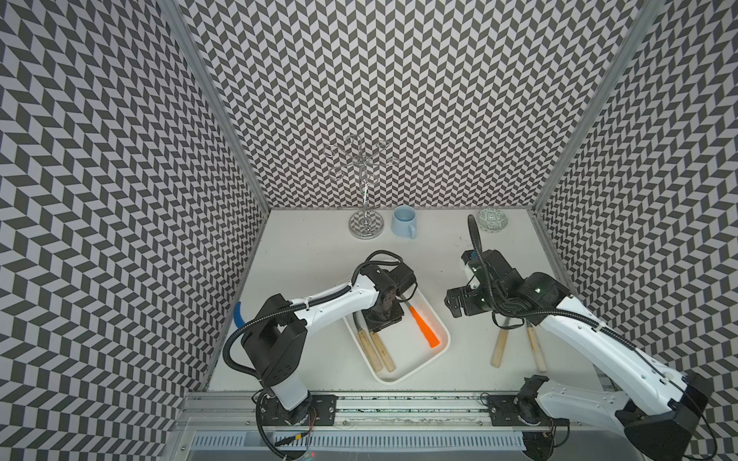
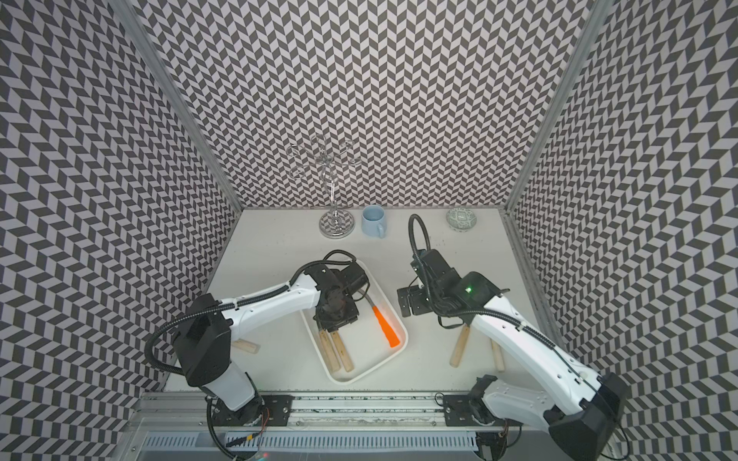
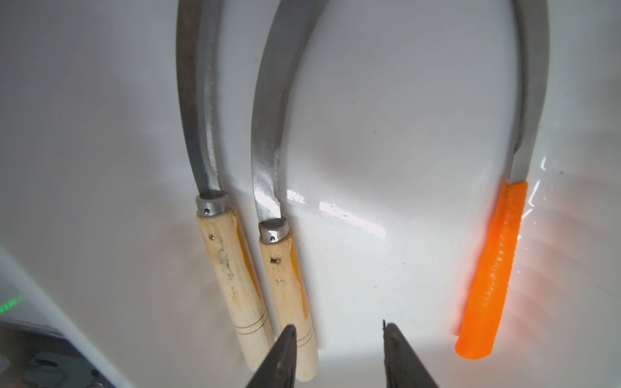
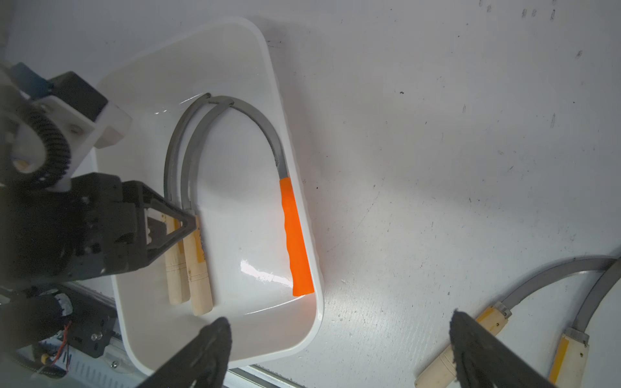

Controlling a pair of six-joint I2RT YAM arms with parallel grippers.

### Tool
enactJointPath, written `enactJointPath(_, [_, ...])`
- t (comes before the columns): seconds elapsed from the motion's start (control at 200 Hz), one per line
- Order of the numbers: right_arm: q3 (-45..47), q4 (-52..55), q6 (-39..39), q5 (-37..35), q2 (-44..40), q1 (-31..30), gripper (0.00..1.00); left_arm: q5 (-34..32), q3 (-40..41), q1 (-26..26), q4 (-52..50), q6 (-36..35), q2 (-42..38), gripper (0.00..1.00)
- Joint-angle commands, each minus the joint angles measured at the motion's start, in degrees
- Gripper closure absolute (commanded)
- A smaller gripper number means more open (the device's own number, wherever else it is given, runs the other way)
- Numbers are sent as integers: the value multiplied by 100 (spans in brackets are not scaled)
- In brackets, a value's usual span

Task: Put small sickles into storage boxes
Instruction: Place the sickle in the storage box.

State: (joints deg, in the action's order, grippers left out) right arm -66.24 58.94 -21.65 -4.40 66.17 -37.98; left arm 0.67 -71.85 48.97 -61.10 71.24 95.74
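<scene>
- Near the table's (image 1: 311, 259) front edge, the white tray (image 1: 405, 347) holds two wooden-handled sickles (image 1: 381, 351) side by side and the orange-handled sickle (image 1: 425, 325).
- Perhaps another handle (image 2: 245, 345) lies by the left edge.
- Left gripper (image 3: 338, 327) hovers over that pair, jaws parted, gripping nothing.
- Right gripper (image 4: 339, 319) hangs spread wide, empty, between tray and two loose sickles (image 1: 501, 347).

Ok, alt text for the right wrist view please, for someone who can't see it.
A white tray holds three sickles: two wooden-handled ones side by side, an orange-handled one along the opposite wall. The left gripper sits over the wooden handles; two more sickles lie outside on the table, near the open right gripper.
</scene>
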Motion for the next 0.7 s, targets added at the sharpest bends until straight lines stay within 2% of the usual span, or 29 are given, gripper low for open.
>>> enactJointPath(0.0, [94,-229,-291,-201,204,100,0,-172,-57,-79,-211,-694,-249,52])
enactJointPath(0.135, [60,-70,-736,-197,471,164,0,-497,-312,-272,-287,-1413,-500,44])
enactJointPath(0.305, [70,307,-1157,-103,833,216,0,-882,-487,-376,-194,-1910,-899,33])
enactJointPath(0.431, [281,294,-1498,-115,811,266,0,-753,-335,-380,139,-2244,-1083,23])
enactJointPath(0.621, [600,299,-1717,0,761,563,0,-682,-511,-414,391,-2988,-1170,2])
enactJointPath(0.691, [661,332,-1795,-21,742,689,0,-502,-523,-425,579,-3322,-1270,1])
